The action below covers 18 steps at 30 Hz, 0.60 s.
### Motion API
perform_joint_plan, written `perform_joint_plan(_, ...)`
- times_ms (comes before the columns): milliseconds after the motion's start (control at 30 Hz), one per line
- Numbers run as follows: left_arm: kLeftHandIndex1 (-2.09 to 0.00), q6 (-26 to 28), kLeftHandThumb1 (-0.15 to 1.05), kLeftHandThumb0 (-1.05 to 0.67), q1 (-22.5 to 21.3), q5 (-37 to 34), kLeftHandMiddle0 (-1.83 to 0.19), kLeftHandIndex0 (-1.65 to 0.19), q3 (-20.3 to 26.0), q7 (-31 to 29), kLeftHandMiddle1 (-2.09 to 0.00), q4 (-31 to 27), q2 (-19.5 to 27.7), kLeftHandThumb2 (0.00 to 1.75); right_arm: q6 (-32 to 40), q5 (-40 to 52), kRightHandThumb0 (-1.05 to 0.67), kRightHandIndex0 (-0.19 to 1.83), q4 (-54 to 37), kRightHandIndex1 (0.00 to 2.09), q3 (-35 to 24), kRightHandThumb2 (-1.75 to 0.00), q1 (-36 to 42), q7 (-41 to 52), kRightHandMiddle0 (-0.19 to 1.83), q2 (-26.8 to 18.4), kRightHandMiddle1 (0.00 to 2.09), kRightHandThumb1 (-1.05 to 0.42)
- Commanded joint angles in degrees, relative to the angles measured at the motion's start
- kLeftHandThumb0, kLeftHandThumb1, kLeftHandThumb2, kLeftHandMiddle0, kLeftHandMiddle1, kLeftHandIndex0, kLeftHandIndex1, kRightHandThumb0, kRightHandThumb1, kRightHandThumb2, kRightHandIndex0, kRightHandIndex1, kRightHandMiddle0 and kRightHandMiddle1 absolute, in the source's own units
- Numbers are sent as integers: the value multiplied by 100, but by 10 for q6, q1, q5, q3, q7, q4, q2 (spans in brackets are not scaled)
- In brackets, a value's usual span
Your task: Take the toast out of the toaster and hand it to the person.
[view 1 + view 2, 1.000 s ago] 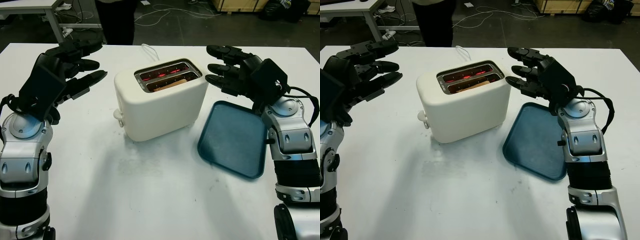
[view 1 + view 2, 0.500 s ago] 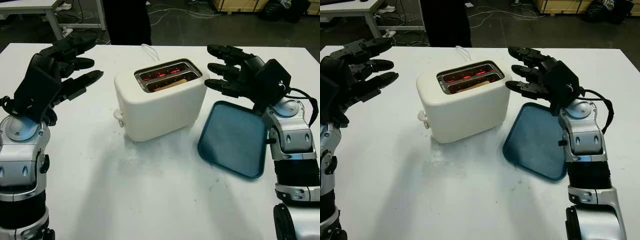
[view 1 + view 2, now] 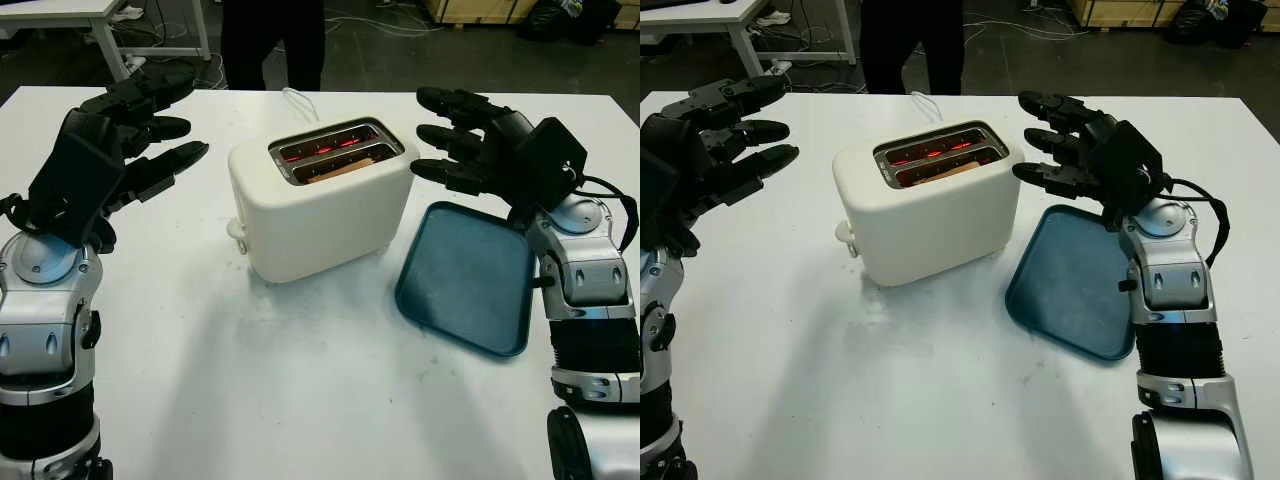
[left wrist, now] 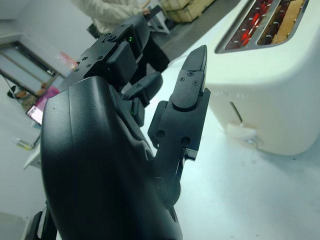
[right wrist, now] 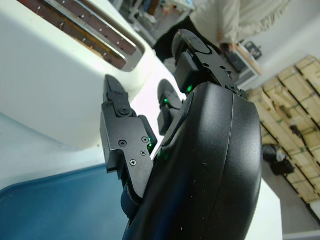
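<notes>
The left robot hand [image 3: 130,140] hangs above the white counter [image 3: 300,390], off the toaster's left side and well apart from it; it is open and holds nothing.

In the middle stands the cream toaster [image 3: 320,200], both slots glowing red inside. The toast [image 3: 340,170] sits in the nearer slot, with just a tan upper edge showing about level with the slot rim. It will likely be light, stiff and brittle, with a dry crumbly crust that breaks under a hard squeeze, and it is probably hot. The best hold looks to be a gentle pinch across its two flat faces at the upper edge, then a straight lift, since so little of it clears the slot and the metal beside it is hot.

The right robot hand [image 3: 470,150] hovers just beside the toaster's right end, its fingers pointing toward the slots at about rim height; it too is open and empty. The toast lies to its left, a short reach away.

Below that hand a dark blue tray [image 3: 465,275] lies flat on the counter. A person [image 3: 272,40] stands at the far edge, behind the toaster.
</notes>
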Motion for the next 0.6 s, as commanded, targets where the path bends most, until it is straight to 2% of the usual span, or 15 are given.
perform_joint_plan(0, -10, 1, 92, -20, 4, -2, -26, -58, 0, 1, -87, -2, 1, 7, -10, -4, 14, 32, -2, 22, 4, -20, -2, -4, 39, -3, 1, -89)
perform_joint_plan(233, -11, -5, 92, -22, 3, -3, -26, -58, -2, 0, -87, 1, 5, 7, 8, -8, -4, 29, -5, 21, 3, -15, -7, -11, 36, -1, 0, -90)
perform_joint_plan(567, -11, 4, 92, -23, 4, -7, -26, -58, 1, 3, -87, -3, 3, 7, 7, -9, -5, 32, -8, 23, 7, -15, -7, -9, 41, -3, 2, -92)
